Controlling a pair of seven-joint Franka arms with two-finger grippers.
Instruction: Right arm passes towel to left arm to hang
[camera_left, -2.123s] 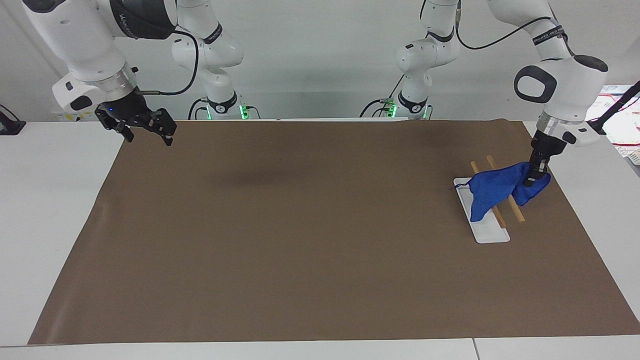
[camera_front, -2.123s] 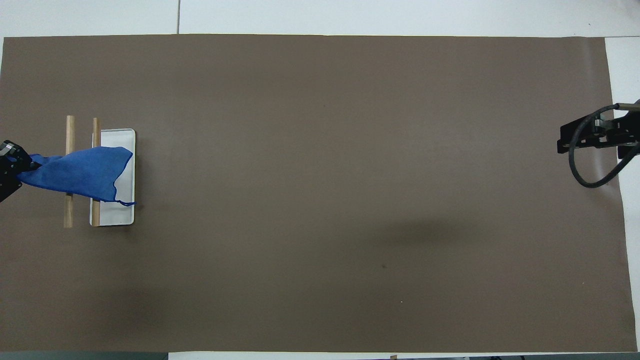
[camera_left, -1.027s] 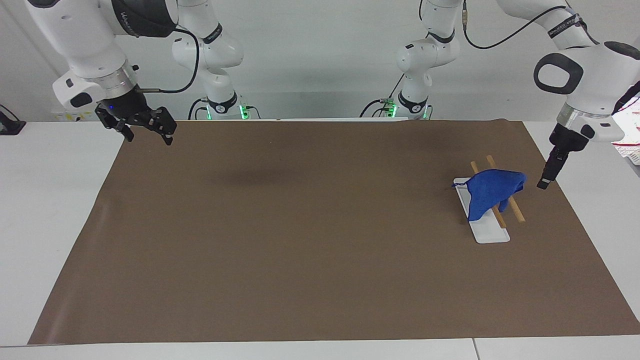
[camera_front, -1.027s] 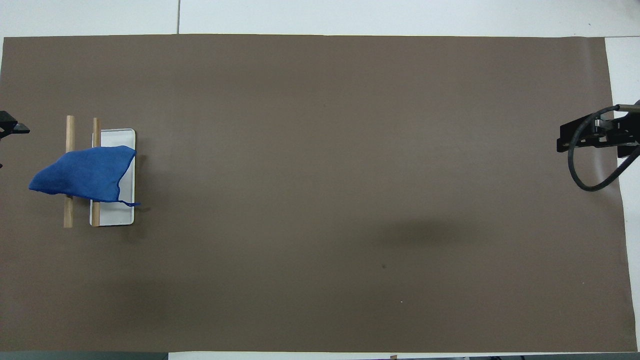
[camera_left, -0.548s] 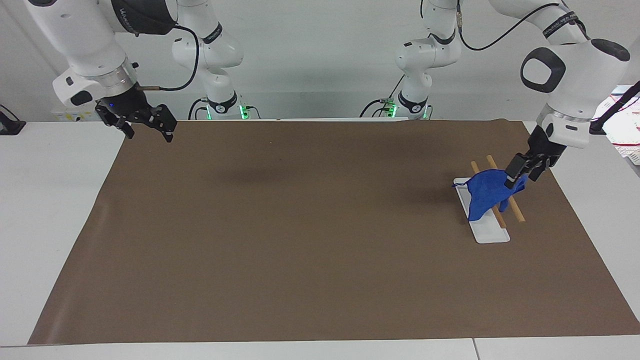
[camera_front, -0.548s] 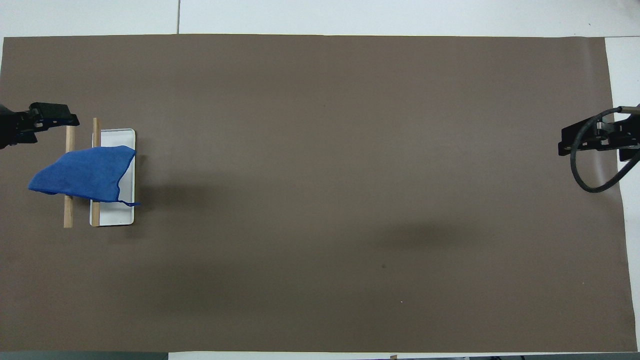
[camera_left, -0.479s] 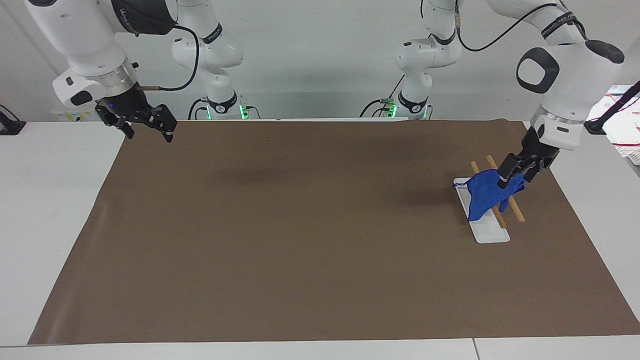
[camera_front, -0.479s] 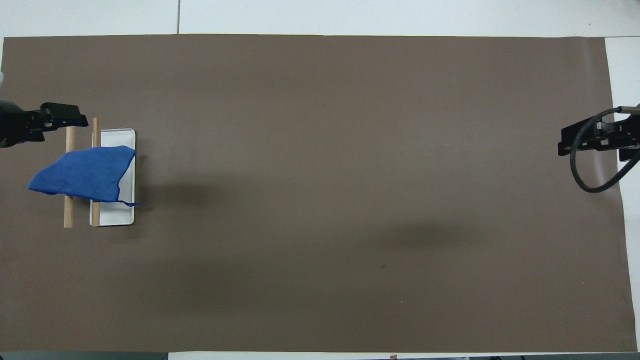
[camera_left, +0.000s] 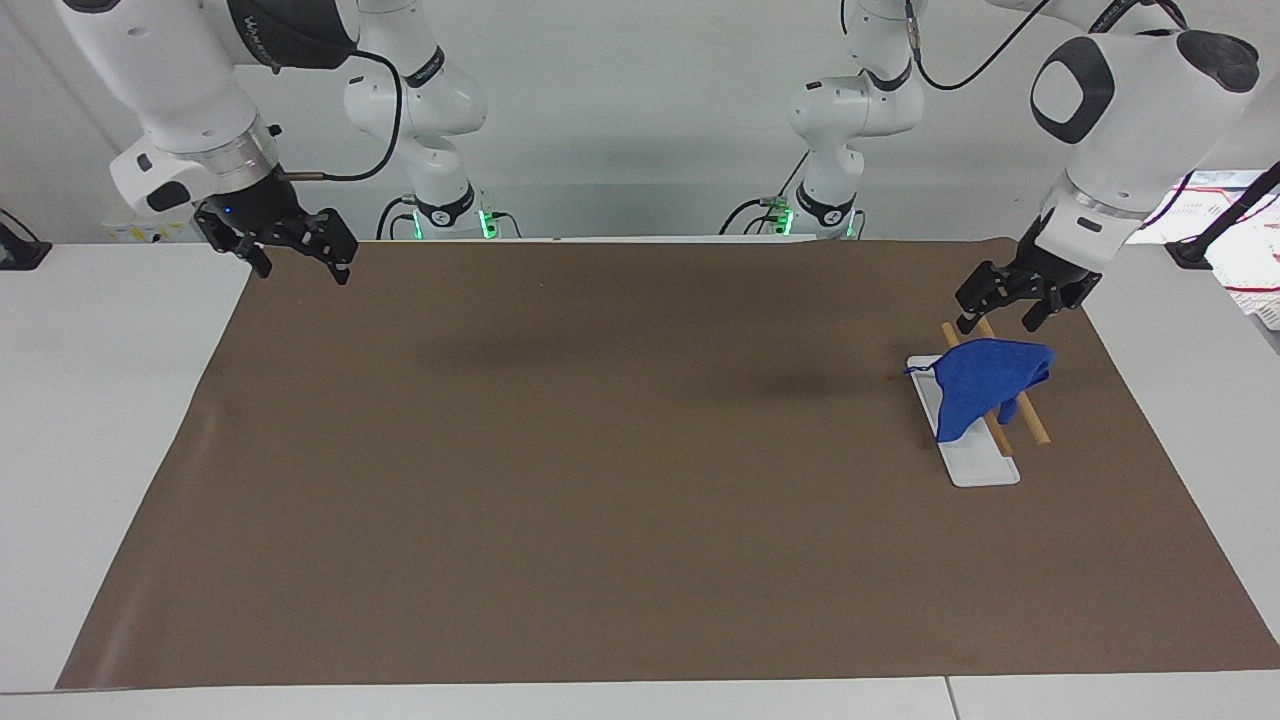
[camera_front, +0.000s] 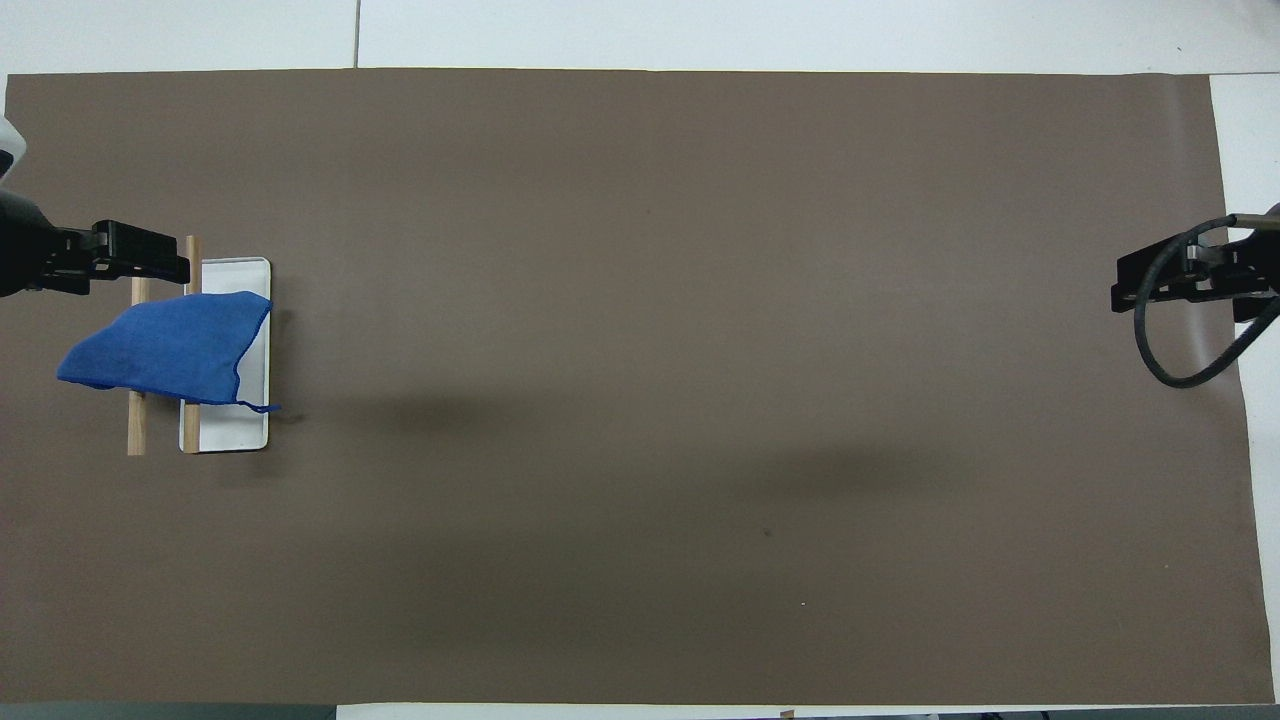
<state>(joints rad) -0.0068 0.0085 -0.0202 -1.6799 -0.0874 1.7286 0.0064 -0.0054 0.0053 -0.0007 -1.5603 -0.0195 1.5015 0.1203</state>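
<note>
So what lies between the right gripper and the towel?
Only bare brown mat, seen overhead, between the right gripper and the towel.

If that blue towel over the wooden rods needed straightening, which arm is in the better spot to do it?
Left, probably. The left gripper hangs open just above the towel draped on the rods, while the right gripper waits, open, above the mat's edge at the right arm's end.

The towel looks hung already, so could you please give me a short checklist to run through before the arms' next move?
1. towel draped over both wooden rods: ok.
2. left gripper open, above the towel, holding nothing: ok.
3. right gripper open and empty, waiting over the brown mat's right edge: ok.
4. white tray flat beneath the rods: ok.
5. Towel hanging securely: cannot tell.
</note>
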